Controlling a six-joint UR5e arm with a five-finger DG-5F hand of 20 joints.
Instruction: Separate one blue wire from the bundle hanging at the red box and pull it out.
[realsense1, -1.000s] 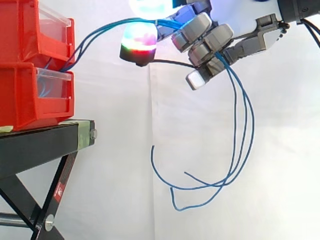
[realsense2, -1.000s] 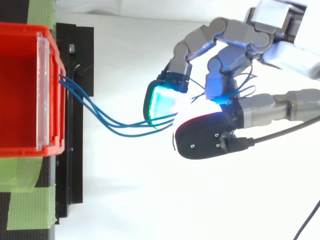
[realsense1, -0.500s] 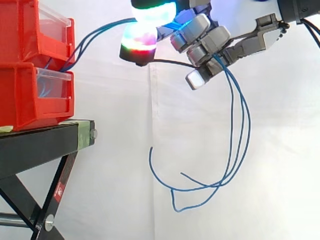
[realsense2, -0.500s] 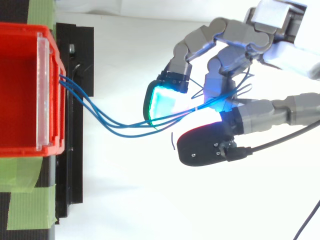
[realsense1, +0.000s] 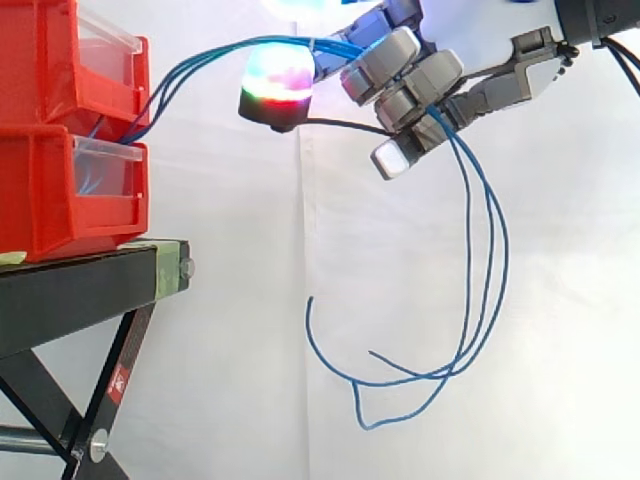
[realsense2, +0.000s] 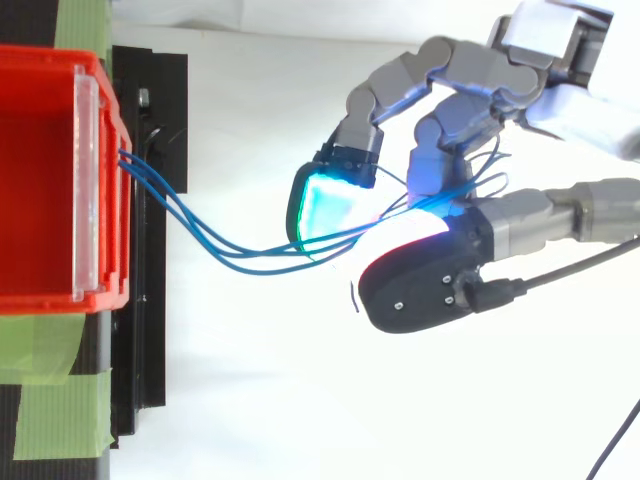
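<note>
At nine o'clock the red bins (realsense1: 40, 190) are sitting on the stand (realsense1: 80, 285). The blue wires (realsense1: 186, 68) are running from the bins' front toward three o'clock. There my hand (realsense1: 410, 85) is pinching them between curled fingers and thumb. Their loose ends are dangling toward six o'clock below it.

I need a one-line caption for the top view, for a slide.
Robot hand curled round several blue wires running from the red bin on the black stand.
</note>
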